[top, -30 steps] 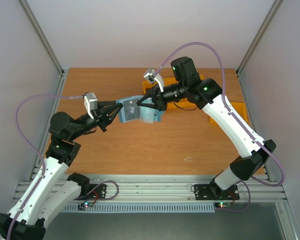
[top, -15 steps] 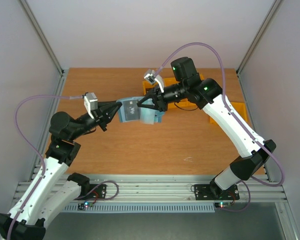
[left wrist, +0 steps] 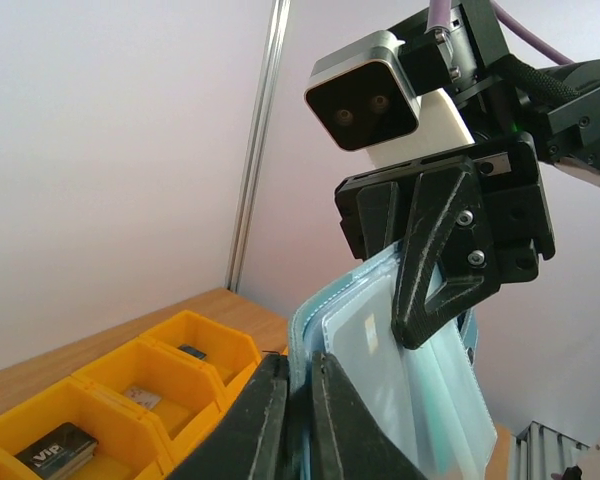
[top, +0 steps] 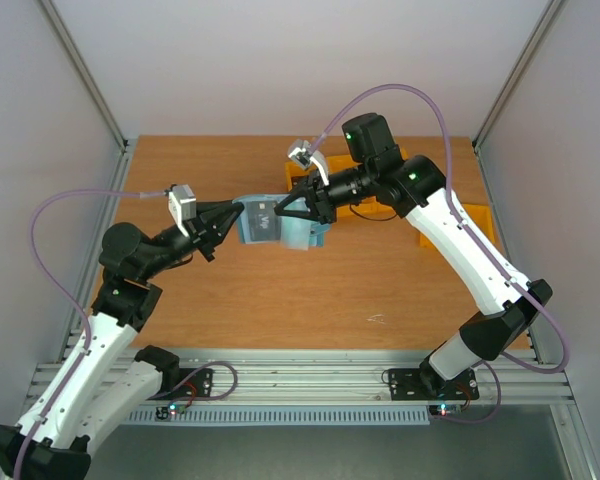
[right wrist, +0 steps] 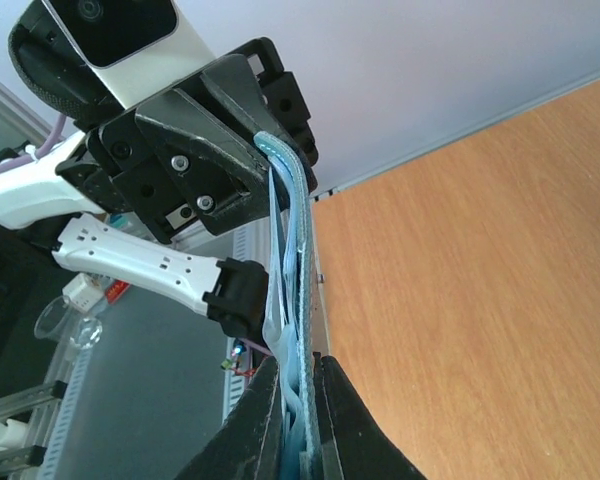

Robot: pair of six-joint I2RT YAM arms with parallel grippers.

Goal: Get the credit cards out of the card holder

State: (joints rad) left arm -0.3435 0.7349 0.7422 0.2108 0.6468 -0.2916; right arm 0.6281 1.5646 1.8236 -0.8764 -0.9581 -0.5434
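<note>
The teal card holder hangs unfolded in the air between both arms, above the table's middle. My left gripper is shut on its left edge. My right gripper is shut on its right part. A blue card with white print shows on the left panel. In the left wrist view my gripper pinches the holder's edge, and a pale grey card sits in a clear sleeve beside the right gripper's finger. In the right wrist view my gripper clamps the holder edge-on.
Yellow plastic bins stand at the back of the table, with more at the right. They also show in the left wrist view, holding small items. Grey walls enclose the orange-brown table.
My left gripper's fingers, spread a second ago, have closed on the holder's left edge. The right gripper and the holder have barely moved.
</note>
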